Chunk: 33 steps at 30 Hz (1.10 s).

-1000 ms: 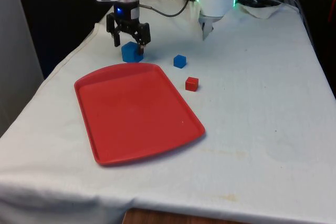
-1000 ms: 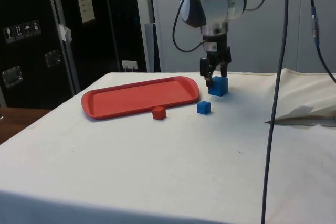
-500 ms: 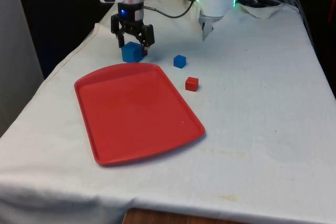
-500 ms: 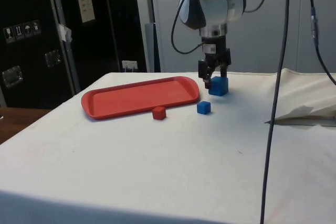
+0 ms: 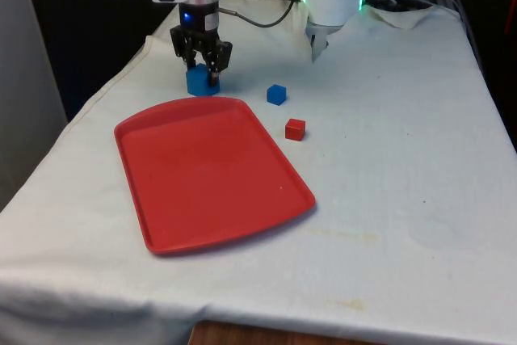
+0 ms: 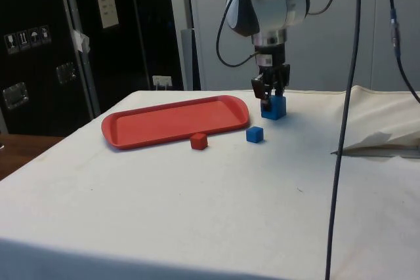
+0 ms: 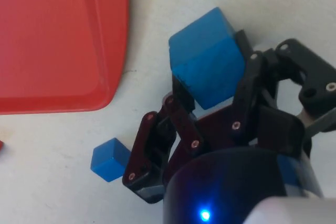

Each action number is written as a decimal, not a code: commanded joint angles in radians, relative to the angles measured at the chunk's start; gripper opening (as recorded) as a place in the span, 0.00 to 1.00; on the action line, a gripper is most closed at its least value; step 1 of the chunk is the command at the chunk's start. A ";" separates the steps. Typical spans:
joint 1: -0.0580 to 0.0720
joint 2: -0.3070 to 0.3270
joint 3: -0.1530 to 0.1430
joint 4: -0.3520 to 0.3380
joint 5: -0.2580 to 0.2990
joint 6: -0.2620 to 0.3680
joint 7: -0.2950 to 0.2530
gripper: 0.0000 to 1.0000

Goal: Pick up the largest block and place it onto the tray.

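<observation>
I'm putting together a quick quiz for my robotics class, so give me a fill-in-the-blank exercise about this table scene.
1. The pincer is shut on the large ____ block.
2. The tray on the white cloth is ____ in colour.
3. The number of loose small blocks lying on the cloth beside the tray is ____.
4. Of those, the small red block lies nearer the tray than the small ____ block.

Missing words: blue; red; two; blue

Fingers [image 7: 181, 90] now shut (on large block [image 7: 206, 64])
</observation>
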 commanded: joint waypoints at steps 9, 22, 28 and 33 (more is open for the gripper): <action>0.002 -0.001 -0.001 -0.004 0.002 0.010 -0.002 0.00; 0.033 -0.048 -0.050 0.017 -0.044 -0.021 0.023 0.00; 0.017 -0.067 -0.029 0.017 -0.022 -0.005 0.003 0.00; 0.038 -0.096 -0.070 0.026 -0.066 -0.029 0.026 0.00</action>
